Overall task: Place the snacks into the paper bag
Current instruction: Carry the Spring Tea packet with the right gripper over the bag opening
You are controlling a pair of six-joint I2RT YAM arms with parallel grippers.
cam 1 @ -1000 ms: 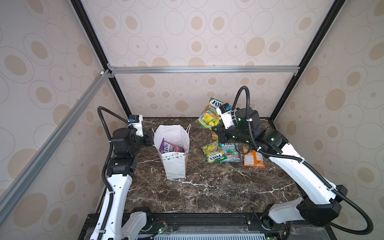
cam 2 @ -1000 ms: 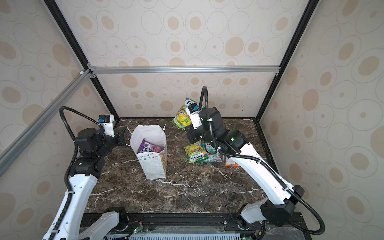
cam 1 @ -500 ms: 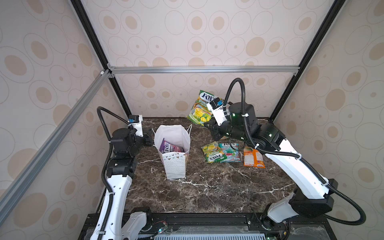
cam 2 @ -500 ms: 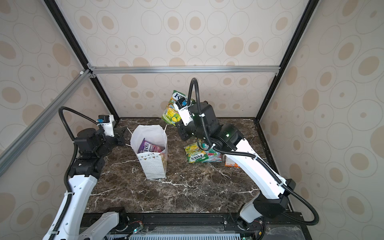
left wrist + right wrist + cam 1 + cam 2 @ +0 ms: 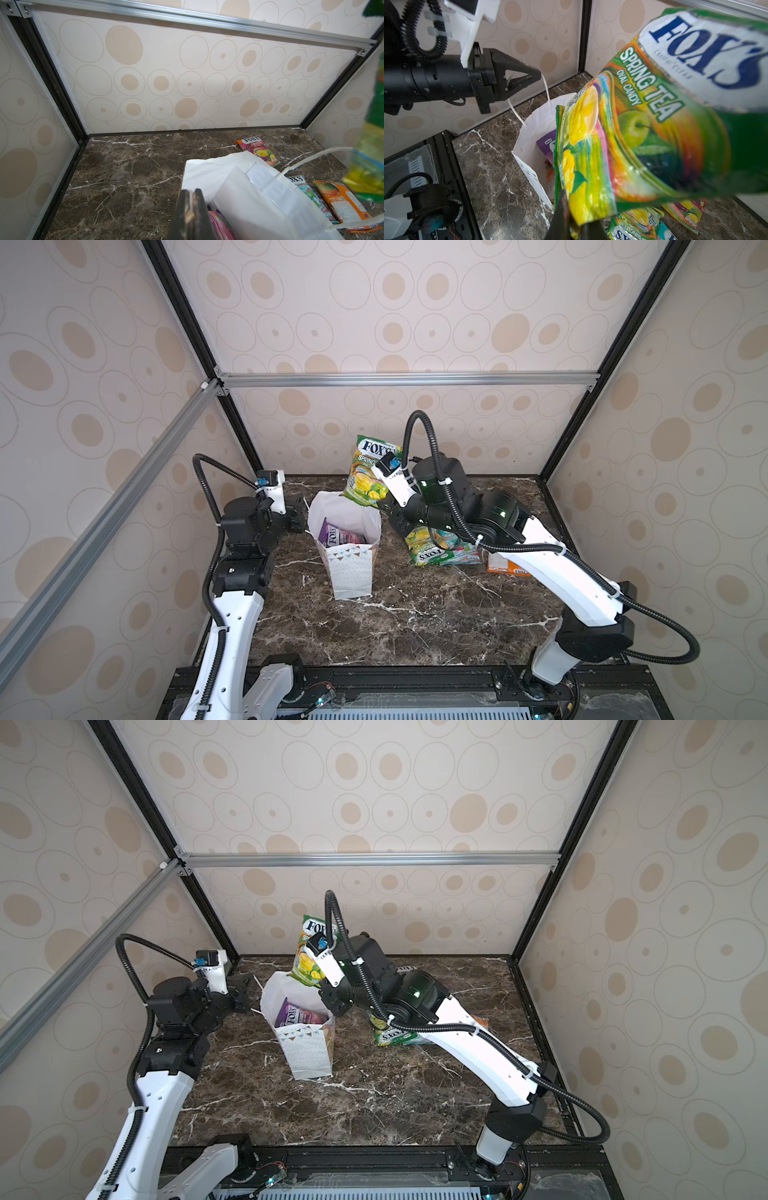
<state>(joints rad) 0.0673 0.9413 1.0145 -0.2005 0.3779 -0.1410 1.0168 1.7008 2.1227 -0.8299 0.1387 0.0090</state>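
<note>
The white paper bag (image 5: 351,572) (image 5: 309,1056) stands open at centre-left, with a purple pouch (image 5: 338,533) (image 5: 548,143) inside. My left gripper (image 5: 301,510) (image 5: 190,196) is shut on the bag's white cord handle (image 5: 545,87) at the bag's left rim. My right gripper (image 5: 392,512) (image 5: 572,220) is shut on the lower edge of a yellow-green "Spring Tea" pouch (image 5: 368,477) (image 5: 309,963) (image 5: 633,124). The pouch stands upright in the air over the bag's far right rim. More snacks lie on the table to the right: green (image 5: 428,549), teal (image 5: 465,553), orange (image 5: 505,566).
An orange-pink "Fruits" pouch (image 5: 257,149) lies behind the bag near the back wall. The marble table (image 5: 415,622) is boxed in by patterned walls with black posts. A black rail (image 5: 395,674) runs along the front edge.
My right gripper has carried the yellow-green pouch up and leftward, from above the pile to over the bag's rim. The left arm and the bag have not moved.
</note>
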